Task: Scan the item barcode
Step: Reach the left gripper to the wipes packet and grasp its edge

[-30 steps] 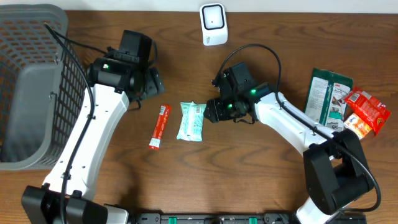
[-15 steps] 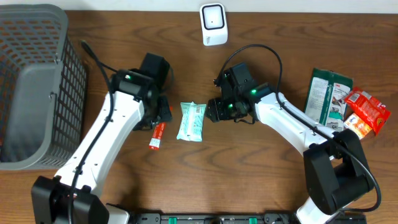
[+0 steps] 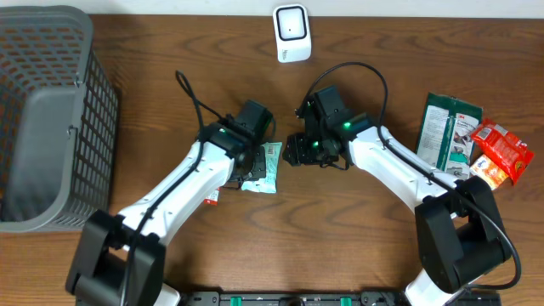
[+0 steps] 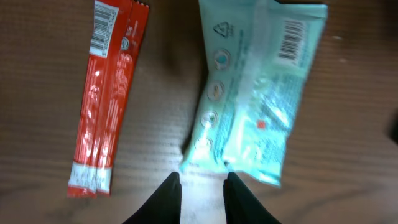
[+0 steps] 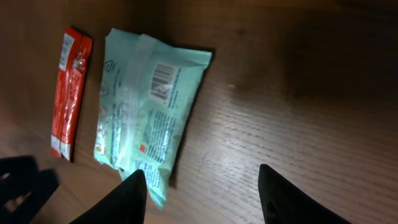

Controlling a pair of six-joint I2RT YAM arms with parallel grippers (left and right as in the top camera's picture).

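Left wrist view: red stick sachet [image 4: 109, 99] at left; just beside it, a mint-green packet [image 4: 255, 93] flat on the counter [image 4: 50, 124], barcode [image 4: 290, 40] at its far right corner, small print blurred. Left gripper [image 4: 202, 196] narrowly parted at the packet's near edge, nothing between; right gripper [image 5: 205, 199] half open, empty. Overhead, the left arm covers most of the packet.

i read a wooden table [image 3: 297, 242]; teal packet [image 4: 255, 87] lies just ahead of the left gripper [image 4: 201, 186], red sachet [image 4: 109, 93] beside it.

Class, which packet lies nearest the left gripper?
The pale green packet: its edge sits just ahead of the left gripper, while the red stick lies off to the side.
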